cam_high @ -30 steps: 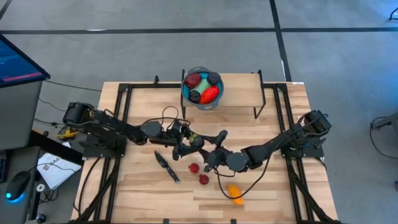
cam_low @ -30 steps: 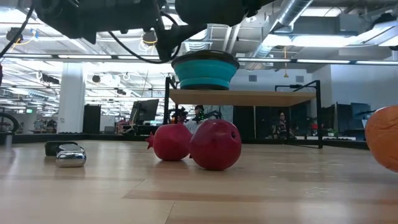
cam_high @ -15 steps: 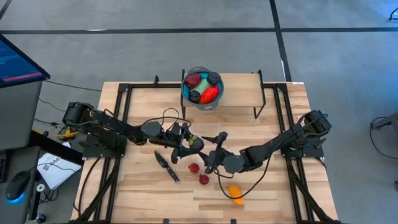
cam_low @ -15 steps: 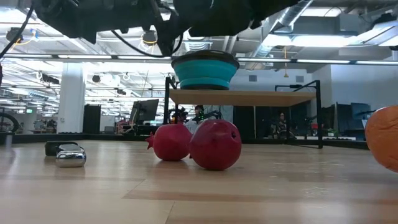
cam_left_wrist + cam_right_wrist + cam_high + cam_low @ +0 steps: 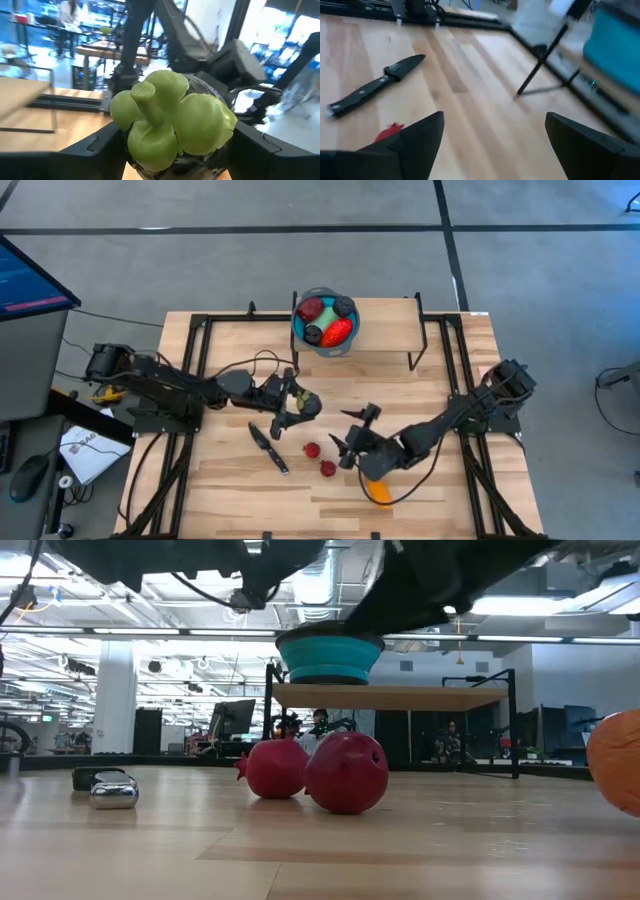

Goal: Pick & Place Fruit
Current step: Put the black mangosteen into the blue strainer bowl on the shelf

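A mangosteen, a dark purple toy fruit with a green cap, sits clamped between the fingers of your left gripper [image 5: 297, 404], which hangs above the middle of the table [image 5: 440, 480], just in front of the raised shelf [image 5: 385, 340]; the left wrist view shows the fruit filling the gap between the two dark fingers. Your right gripper [image 5: 358, 432] is over the table nearer the front edge, its fingers [image 5: 420, 137] spread wide with nothing between them, and its wrist view looks across bare wood toward the knife [image 5: 372, 90]. That black-handled knife [image 5: 268, 448] lies flat on the boards, left of the two small red fruits [image 5: 312, 449], which rest close together; in the low view they appear as two dark red pieces [image 5: 345, 772] touching or nearly touching, and you cannot tell which. An orange fruit [image 5: 378, 490] lies at the front of the table, just beside the right arm's wrist and partly under it in the high view. On the shelf stands the teal bowl [image 5: 298, 332], already holding a red-orange piece [image 5: 338, 330], a dark red piece [image 5: 311, 309] and dark purple-black pieces [image 5: 344, 306]. Beyond the table, the low view shows people far off in the room behind, too small to make out.
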`<state>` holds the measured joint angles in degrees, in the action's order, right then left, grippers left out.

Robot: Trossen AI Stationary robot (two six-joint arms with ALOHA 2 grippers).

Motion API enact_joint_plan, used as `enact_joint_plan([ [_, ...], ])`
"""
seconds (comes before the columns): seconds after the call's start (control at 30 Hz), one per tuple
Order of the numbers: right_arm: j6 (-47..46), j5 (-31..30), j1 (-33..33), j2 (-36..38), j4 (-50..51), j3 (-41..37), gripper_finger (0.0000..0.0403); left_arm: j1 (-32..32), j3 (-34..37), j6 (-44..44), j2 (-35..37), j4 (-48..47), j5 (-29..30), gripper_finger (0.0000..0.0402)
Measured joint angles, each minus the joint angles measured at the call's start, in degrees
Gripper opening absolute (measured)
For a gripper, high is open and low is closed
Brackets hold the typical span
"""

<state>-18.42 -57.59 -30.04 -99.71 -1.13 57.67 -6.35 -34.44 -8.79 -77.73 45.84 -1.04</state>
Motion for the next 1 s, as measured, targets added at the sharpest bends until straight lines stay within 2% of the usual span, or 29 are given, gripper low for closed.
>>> enact_joint_plan([
  [0.23, -32.00, -0.24, -4.49, 0.02, 11.88, -0.42, 0.0313, 0.00, 0.02, 11.77, 5.27, -7.57, 1.70, 0.0258],
  [0.33, -48.16, -5.21, -7.05, -2.62, 10.77, -2.04, 0.0305, -0.22, 0.02, 15.02, 5.70, -9.73, 1.71, 0.0260],
  [0.43, -55.97, -12.13, -9.88, -6.77, 6.74, -2.08, 0.0302, -1.32, 0.02, 17.67, 5.24, -10.93, 1.70, 0.0260],
  [0.53, -57.54, -17.05, -11.76, -10.17, 0.15, -1.91, 0.0302, -3.15, 0.02, 18.91, 4.24, -11.21, 1.68, 0.0260],
  [0.73, -57.03, -17.40, -11.02, -11.10, -2.42, 0.70, 0.0302, -6.84, 0.04, 20.78, 1.65, -11.57, 1.66, 0.0261],
  [0.87, -46.97, -15.50, -10.61, -6.65, -2.49, 2.10, 0.0302, -7.89, 0.04, 20.85, -0.65, -11.57, 1.66, 0.0260],
  [1.0, -33.32, -9.84, -11.21, 0.28, -2.26, 2.27, 0.0302, -8.06, 0.04, 20.61, -2.26, -11.50, 1.68, 0.0262],
])
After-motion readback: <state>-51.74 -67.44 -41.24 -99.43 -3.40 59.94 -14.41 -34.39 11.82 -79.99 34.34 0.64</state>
